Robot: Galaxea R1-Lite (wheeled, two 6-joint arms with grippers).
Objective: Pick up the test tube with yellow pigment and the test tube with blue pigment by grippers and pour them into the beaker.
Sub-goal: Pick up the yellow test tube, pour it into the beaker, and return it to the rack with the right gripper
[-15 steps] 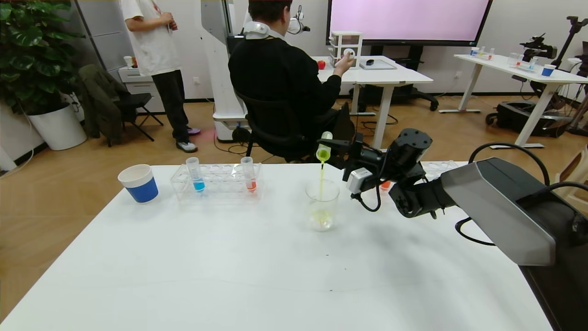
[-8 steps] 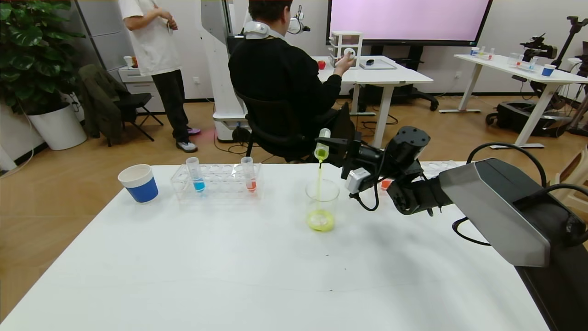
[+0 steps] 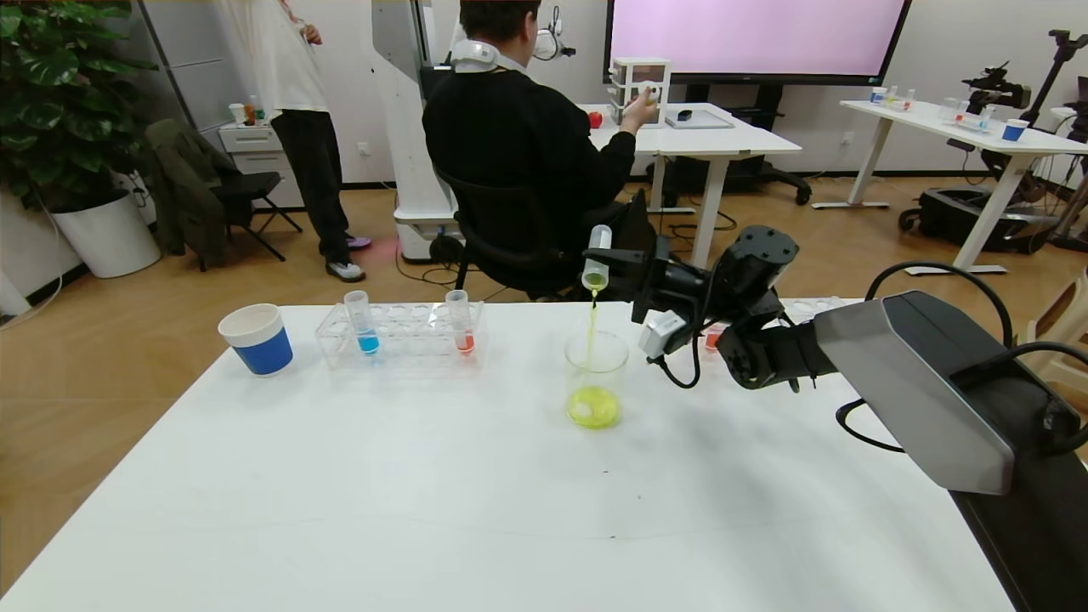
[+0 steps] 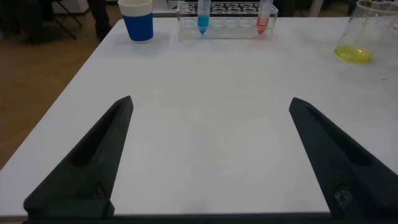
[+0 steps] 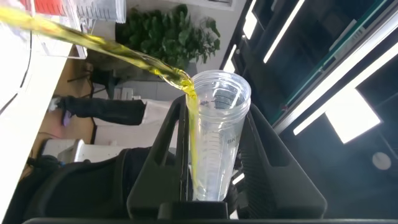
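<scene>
Right end effector point(image 3: 614, 265): clamped on the test tube with yellow pigment point(image 3: 597, 259), tipped mouth-down above the beaker point(image 3: 595, 378) | yellow stream falling in, pooling at the bottom | test tube with blue pigment point(image 3: 361, 321): upright in the rack point(image 3: 399, 336) on the counter point(image 3: 510, 493) | left end effector point(image 4: 211, 155): fingers apart, low over bare counter.

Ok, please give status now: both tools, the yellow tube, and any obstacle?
Right tool shut on yellow tube, upended above beaker, stream falling in. Left tool open, low over bare table. Blue tube in rack. Nothing in the way.
</scene>
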